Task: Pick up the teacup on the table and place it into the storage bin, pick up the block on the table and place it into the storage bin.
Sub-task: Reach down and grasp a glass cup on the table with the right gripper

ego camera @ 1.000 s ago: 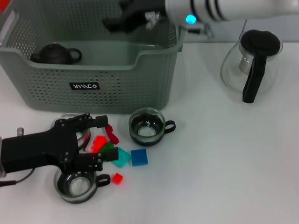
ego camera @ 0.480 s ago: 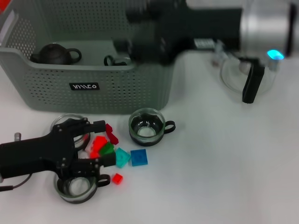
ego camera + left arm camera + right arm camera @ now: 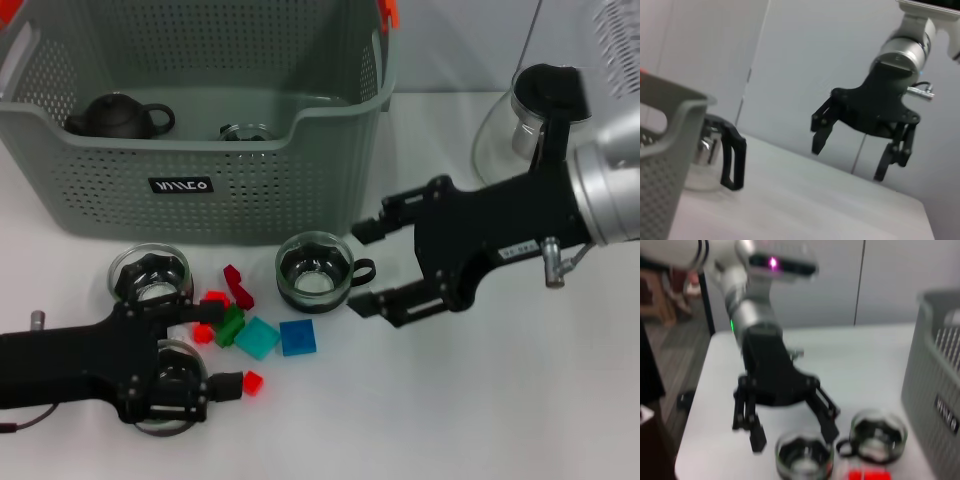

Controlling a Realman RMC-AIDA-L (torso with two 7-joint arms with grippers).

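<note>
The storage bin [image 3: 180, 185] stands at the back left and holds a black teapot [image 3: 120, 115] and a glass teacup [image 3: 245, 132]. Three glass teacups are on the table: one in the middle [image 3: 313, 270], one at left [image 3: 150, 278] and one nearest me [image 3: 170, 392]. Red, green, teal [image 3: 258, 338] and blue blocks [image 3: 297, 337] lie between them. My right gripper [image 3: 368, 267] is open, just right of the middle teacup, level with its handle. My left gripper [image 3: 215, 348] is open low over the nearest teacup. The left wrist view shows the right gripper [image 3: 862, 140] with its fingers spread.
A glass pitcher [image 3: 530, 130] with a black lid and handle stands at the back right, behind my right arm. In the right wrist view the left gripper [image 3: 790, 432] hangs over two teacups beside the bin wall [image 3: 940, 390]. White table lies to the front right.
My right arm left the bin, where a teacup now lies, and came down beside the middle teacup. My left gripper slid toward me, over the nearest teacup.
</note>
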